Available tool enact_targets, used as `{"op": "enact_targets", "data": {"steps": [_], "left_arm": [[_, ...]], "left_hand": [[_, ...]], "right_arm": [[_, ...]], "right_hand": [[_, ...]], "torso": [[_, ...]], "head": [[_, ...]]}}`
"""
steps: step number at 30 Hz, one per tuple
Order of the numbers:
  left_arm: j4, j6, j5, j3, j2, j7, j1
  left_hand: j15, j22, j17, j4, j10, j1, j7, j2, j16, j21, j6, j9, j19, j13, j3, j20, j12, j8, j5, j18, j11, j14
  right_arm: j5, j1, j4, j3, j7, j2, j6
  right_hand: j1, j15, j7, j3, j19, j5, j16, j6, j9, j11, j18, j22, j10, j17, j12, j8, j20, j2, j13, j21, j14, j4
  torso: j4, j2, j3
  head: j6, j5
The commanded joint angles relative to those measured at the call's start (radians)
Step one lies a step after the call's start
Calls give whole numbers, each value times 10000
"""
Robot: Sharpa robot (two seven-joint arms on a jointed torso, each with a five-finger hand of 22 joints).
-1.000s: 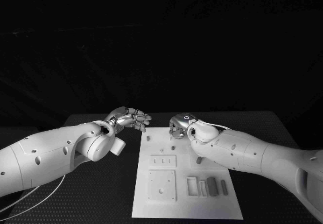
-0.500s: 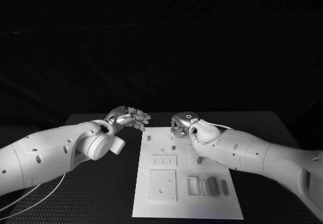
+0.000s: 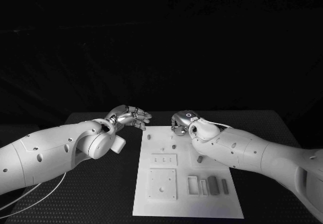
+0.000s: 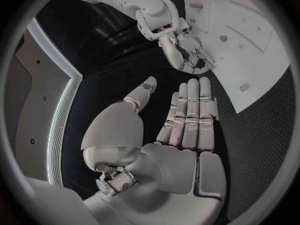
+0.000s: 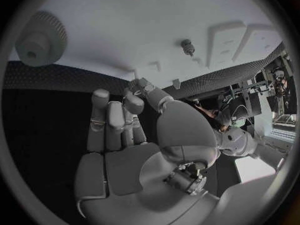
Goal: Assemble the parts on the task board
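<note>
I see the task board (image 3: pixel 185 186) lying in the middle of the dark surface (image 3: pixel 101 196), its long side running away from me. My left hand (image 3: pixel 129 117) hovers just off the board's far left corner; in the left wrist view its fingers (image 4: pixel 190 115) are stretched out straight with the thumb set apart, released and holding nothing. My right hand (image 3: pixel 181 123) sits over the board's far edge with its fingers curled inward. I think they close on something, though the fingertips are poorly seen, so I cannot tell for sure. Near me on the board, two dark grey parts (image 3: pixel 218 185) lie side by side to the right of two empty white frames. The right wrist view shows a round toothed gear (image 5: pixel 40 39) on the board. I can read no labels or writing anywhere.
</note>
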Motion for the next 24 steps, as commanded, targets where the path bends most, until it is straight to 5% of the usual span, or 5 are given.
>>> {"op": "enact_targets", "data": {"steps": [1,24], "left_arm": [[-7,140,50,11,38,59,18],[-71,157,50,10,44,54,18]], "left_hand": [[-16,16,13,-8,-5,-69,7,30,-55,-60,43,11,-5,11,-24,-53,-39,-69,-25,153,41,-27],[-16,19,24,-12,-6,-71,5,34,-70,-73,45,33,-3,37,-24,-73,-70,-90,-25,129,46,-25]], "right_arm": [[-22,-16,-5,-5,101,57,98],[67,-73,70,-6,141,30,287]], "right_hand": [[25,-20,41,40,40,35,51,8,8,67,113,206,36,-1,52,-18,-42,-78,15,60,77,9],[8,-13,46,38,41,35,54,6,11,72,113,202,37,-6,54,-31,-43,-83,14,60,84,22]], "torso": [[-15,24,1],[-29,25,-6]], "head": [[-35,11],[-148,46]]}}
